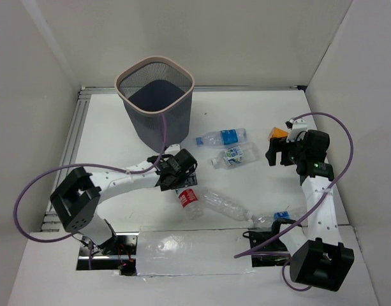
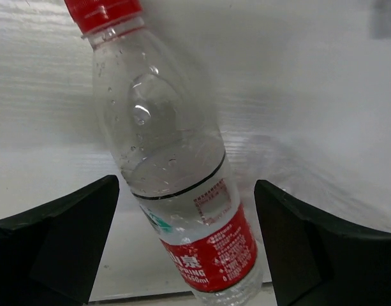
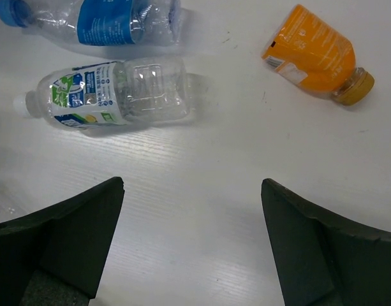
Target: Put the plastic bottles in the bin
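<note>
The bin [image 1: 155, 102] stands at the back left. My left gripper [image 1: 180, 183] is open, its fingers on either side of a red-labelled, red-capped bottle [image 2: 176, 185] lying on the table [image 1: 190, 201], not touching it. My right gripper [image 1: 279, 153] is open and empty [image 3: 192, 217] over bare table. A green-white labelled bottle [image 1: 235, 155] [image 3: 112, 95] and a blue-labelled bottle [image 1: 222, 137] [image 3: 99, 22] lie ahead of it to the left. A clear crumpled bottle [image 1: 226, 205] and another with a blue label [image 1: 278, 217] lie near the front.
A small orange bottle-like object [image 1: 278, 133] [image 3: 316, 54] lies at the right, close to my right gripper. White walls enclose the table on the left, back and right. A clear plastic sheet [image 1: 189, 255] and cables lie at the front edge.
</note>
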